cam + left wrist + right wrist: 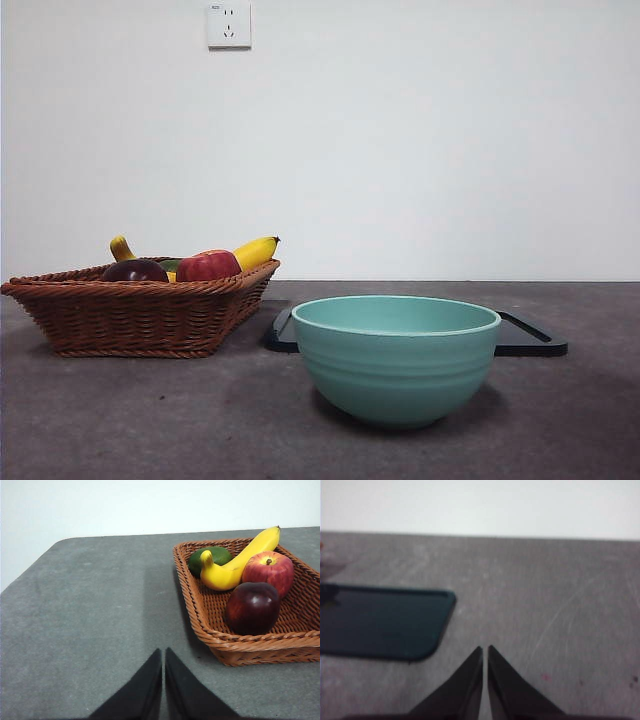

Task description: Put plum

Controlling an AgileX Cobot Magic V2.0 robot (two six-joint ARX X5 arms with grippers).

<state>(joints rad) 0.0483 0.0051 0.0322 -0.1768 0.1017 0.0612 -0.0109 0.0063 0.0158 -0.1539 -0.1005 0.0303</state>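
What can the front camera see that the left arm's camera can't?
Only the front view shows the green bowl, the black tray behind it and the wall socket. Only the left wrist view shows the left gripper, jaws shut, over the gray table. Both show the basket holding the plum, apple, banana and a green fruit.

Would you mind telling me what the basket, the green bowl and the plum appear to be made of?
The basket looks like woven wicker: brown strands, braided rim. The bowl seems glazed ceramic or matte plastic, given its smooth, ridged teal wall; I cannot tell which. The plum is glossy with sharp highlights, possibly artificial plastic, though it might be real.
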